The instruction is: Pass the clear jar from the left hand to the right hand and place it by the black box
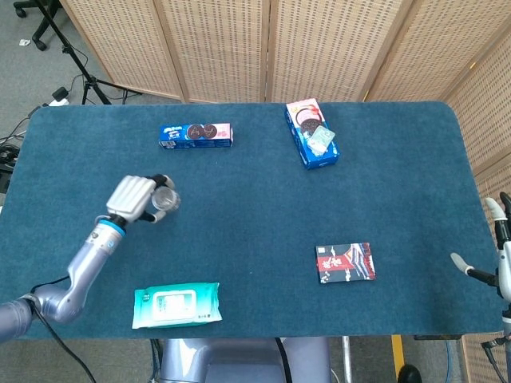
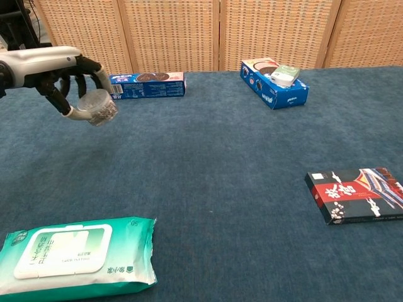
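Observation:
My left hand [image 1: 134, 198] [image 2: 60, 72] grips the clear jar [image 1: 165, 200] [image 2: 97, 107] and holds it up off the blue table, left of centre. The jar is small and transparent, tilted in the fingers. The black box [image 1: 345, 262] [image 2: 358, 194] with red and white print lies flat near the table's front right. My right hand [image 1: 499, 255] hangs past the table's right edge with its fingers spread and nothing in it; the chest view does not show it.
A green wet-wipes pack [image 1: 176, 305] [image 2: 74, 257] lies at the front left. A blue cookie box [image 1: 196, 135] [image 2: 147, 85] lies at the back left, another with a small pack on top at the back centre. Wicker screens stand behind the table [image 1: 255, 207].

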Controlling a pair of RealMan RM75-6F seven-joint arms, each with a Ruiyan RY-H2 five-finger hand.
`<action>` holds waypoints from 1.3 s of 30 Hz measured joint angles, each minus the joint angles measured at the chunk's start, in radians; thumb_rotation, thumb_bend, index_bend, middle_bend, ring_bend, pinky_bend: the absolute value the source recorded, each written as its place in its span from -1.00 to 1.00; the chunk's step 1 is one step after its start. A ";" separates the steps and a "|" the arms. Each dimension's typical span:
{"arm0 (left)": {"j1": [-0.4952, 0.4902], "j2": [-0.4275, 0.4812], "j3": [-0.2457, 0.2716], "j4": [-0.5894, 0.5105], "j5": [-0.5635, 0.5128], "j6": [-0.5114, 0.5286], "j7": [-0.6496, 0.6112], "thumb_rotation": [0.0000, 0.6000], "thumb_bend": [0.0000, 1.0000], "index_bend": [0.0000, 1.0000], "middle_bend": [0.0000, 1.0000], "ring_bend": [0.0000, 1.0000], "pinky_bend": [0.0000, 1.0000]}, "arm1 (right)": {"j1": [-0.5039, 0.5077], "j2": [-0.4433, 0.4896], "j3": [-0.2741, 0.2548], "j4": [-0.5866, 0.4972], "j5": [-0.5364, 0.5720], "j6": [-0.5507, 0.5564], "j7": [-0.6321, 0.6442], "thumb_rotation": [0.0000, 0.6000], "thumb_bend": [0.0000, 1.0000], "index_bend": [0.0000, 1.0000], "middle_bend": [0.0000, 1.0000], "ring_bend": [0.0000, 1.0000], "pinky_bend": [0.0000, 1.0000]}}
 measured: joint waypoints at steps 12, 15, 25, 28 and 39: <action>-0.030 -0.065 0.132 -0.120 0.353 -0.008 -0.012 1.00 -0.36 0.10 -0.04 -0.05 0.24 | 0.000 0.003 -0.001 0.003 -0.003 -0.003 0.010 1.00 -1.00 -1.00 -1.00 -1.00 -1.00; -0.044 -0.126 0.139 -0.102 0.376 -0.017 0.010 1.00 -0.36 0.10 -0.04 -0.05 0.24 | 0.002 0.004 0.001 0.005 0.001 -0.007 0.013 1.00 -1.00 -1.00 -1.00 -1.00 -1.00; -0.098 -0.344 0.085 0.017 0.382 -0.017 0.100 1.00 -0.37 0.10 -0.04 -0.05 0.24 | 0.005 0.004 0.003 0.013 0.009 -0.016 0.021 1.00 -1.00 -1.00 -1.00 -1.00 -1.00; -0.119 -0.395 0.057 0.057 0.361 -0.023 0.139 1.00 -0.40 0.10 -0.04 -0.05 0.24 | 0.004 0.005 0.004 0.014 0.011 -0.016 0.026 1.00 -1.00 -1.00 -1.00 -1.00 -1.00; -0.130 -0.450 0.016 0.071 0.265 -0.012 0.269 1.00 -0.82 -1.00 -1.00 -1.00 -0.81 | 0.001 0.009 0.006 0.018 0.010 -0.010 0.037 1.00 -1.00 -1.00 -1.00 -1.00 -1.00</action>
